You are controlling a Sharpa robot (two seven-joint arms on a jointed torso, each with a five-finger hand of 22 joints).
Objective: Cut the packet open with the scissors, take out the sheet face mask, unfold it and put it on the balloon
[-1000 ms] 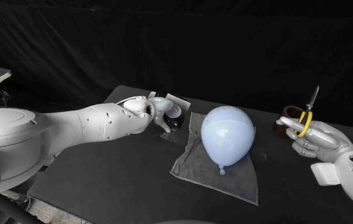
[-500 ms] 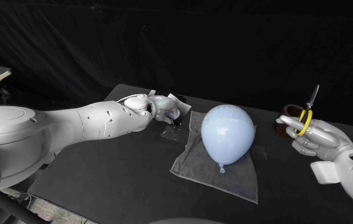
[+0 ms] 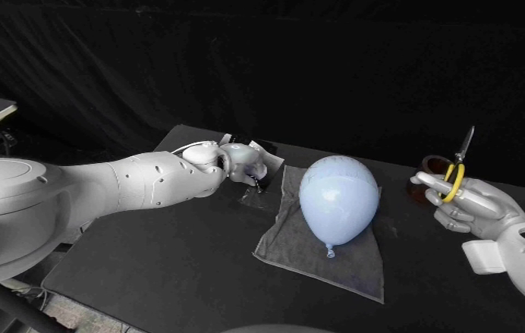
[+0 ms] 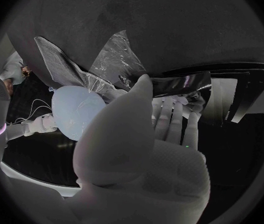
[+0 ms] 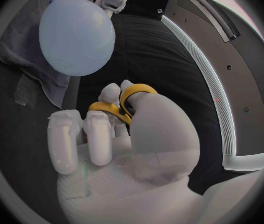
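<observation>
One balloon [image 3: 339, 200] on cloth [image 3: 293, 243], left robot hand [image 3: 232, 160] grasping one packet [image 4: 181, 83], right robot hand [image 3: 473, 205] gripping one scissors [image 3: 454, 172]

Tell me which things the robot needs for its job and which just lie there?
Needed: pale blue rubber balloon, yellow-handled metal scissors, shiny dark flat packet.
Just lying there: grey cloth mat under the balloon, crinkly clear plastic film.

Left hand [image 3: 224, 160] stretched forward, fingers [image 4: 164, 122] pinching — right hand [image 3: 465, 204] raised, fingers [image 5: 97, 134] curled tight
</observation>
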